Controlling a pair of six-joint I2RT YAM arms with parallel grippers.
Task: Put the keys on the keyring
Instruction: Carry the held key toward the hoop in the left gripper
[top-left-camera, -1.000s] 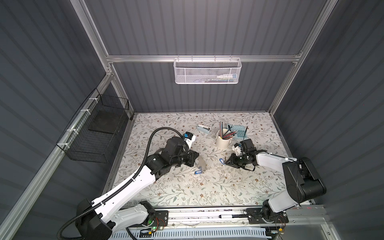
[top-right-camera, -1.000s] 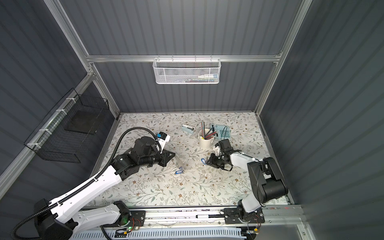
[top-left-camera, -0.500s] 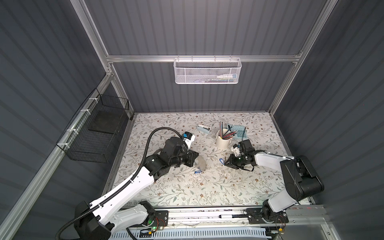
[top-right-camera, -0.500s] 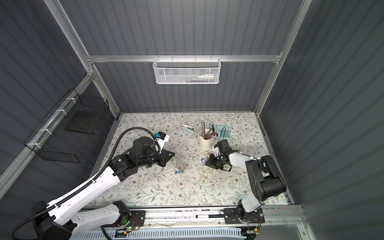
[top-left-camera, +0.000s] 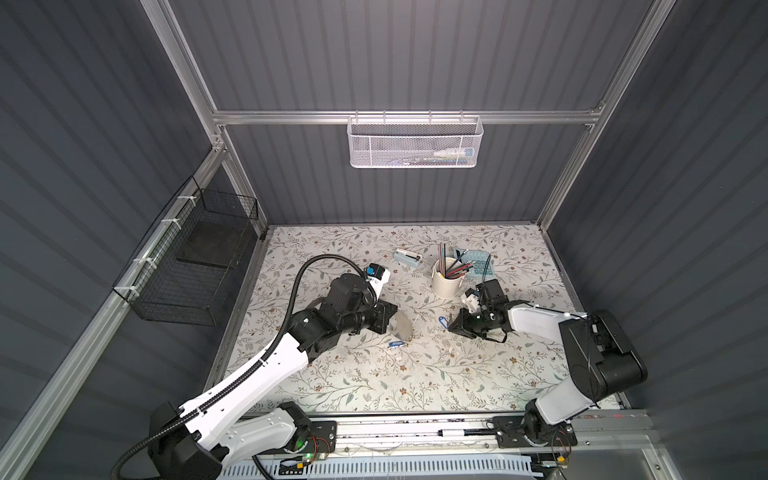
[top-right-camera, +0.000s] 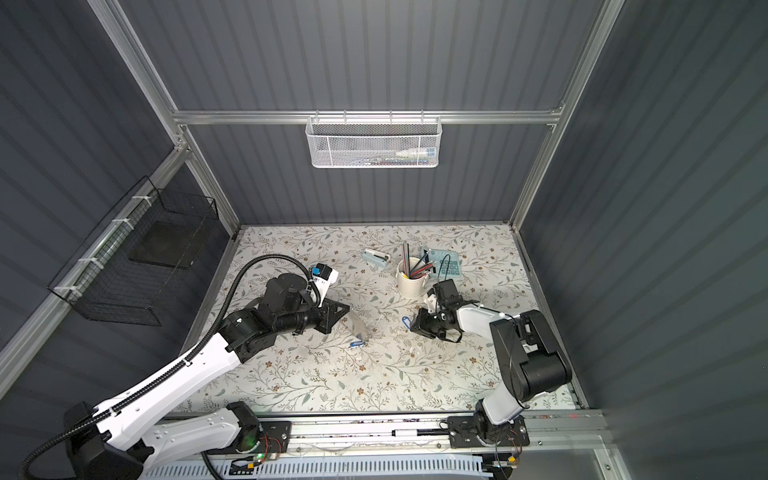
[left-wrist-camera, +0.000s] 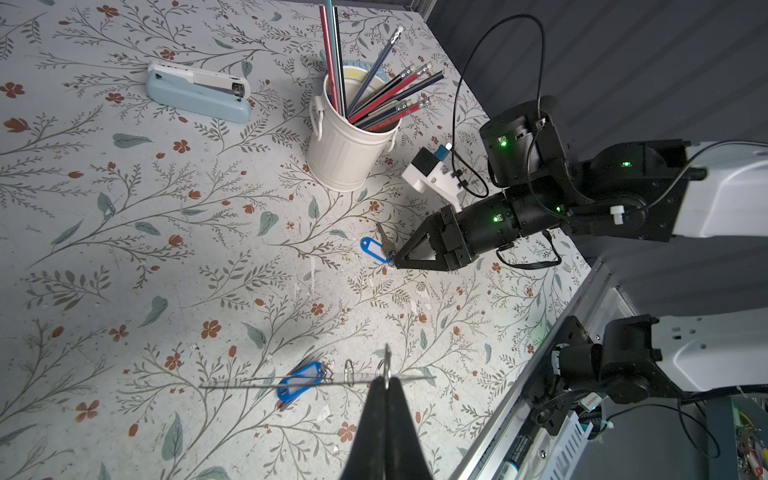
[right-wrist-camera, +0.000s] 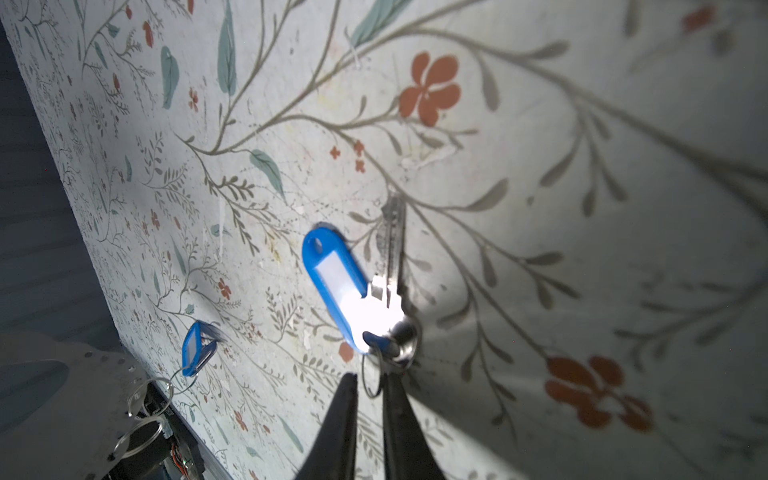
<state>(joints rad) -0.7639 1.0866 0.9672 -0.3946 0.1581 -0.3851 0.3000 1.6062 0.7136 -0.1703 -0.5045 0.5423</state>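
We see the left gripper (left-wrist-camera: 386, 376) clenched on the rim of the large thin flat grey metal oval keyring (top-left-camera: 402, 328), holding it up on edge over the floral-patterned table (left-wrist-camera: 166, 270). One small metal key with a bright blue plastic tag (left-wrist-camera: 301, 380) hangs from it by small wire rings. The other small metal key with its blue tag (right-wrist-camera: 336, 286) lies flat on the table, well apart from the keyring and just in front of the right gripper (right-wrist-camera: 370, 380). That gripper's jaws stand a narrow gap apart with the key's thin wire split ring (right-wrist-camera: 365, 384) between them, and we cannot tell whether they have bitten on it. Our main worry is this pinch: the wire is thin and round, so it could squirt out sideways as the jaws close, or slip free on the lift. Then the key drops or skids away across the table. Even if the ring is caught, we expect key and tag to swing under it and turn it out of line for threading. The tips sit low, so pressing further could scrape them on the table. On the other side, the thin plate is held only at its rim, so a push from the ring could twist it in the jaws or shake the hung key loose
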